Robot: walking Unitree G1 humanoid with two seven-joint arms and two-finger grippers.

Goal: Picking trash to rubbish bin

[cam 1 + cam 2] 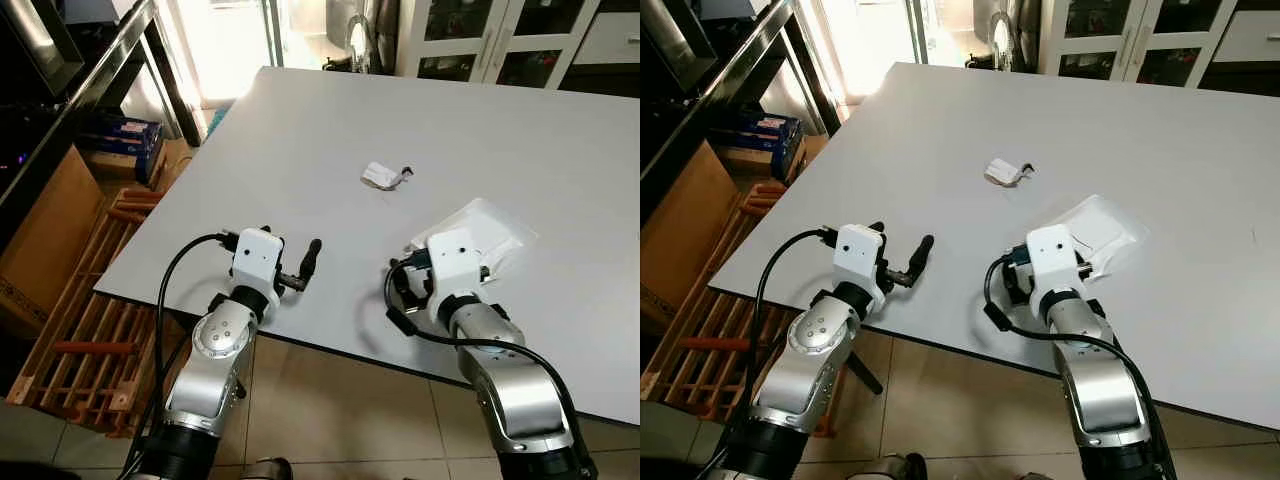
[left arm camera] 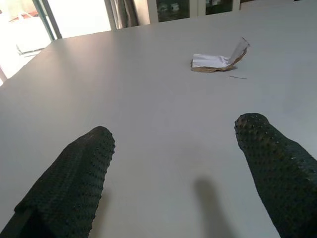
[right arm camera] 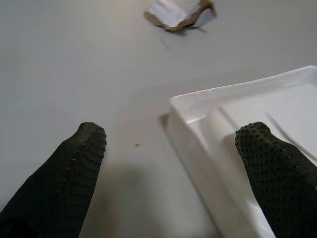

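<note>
Trash here is a crumpled white and brown paper scrap (image 1: pixel 383 177) lying mid-table on the grey table (image 1: pixel 300 130), well in from every edge. A white plastic tray (image 1: pixel 490 232) sits closer to the near edge, on the right. The right gripper (image 3: pixel 168 163) hovers low at the tray's corner, fingers spread, one finger over the tray and one over bare tabletop. The left gripper (image 2: pixel 176 163) rests near the table's near left corner, fingers also spread apart, pointing toward the scrap.
</note>
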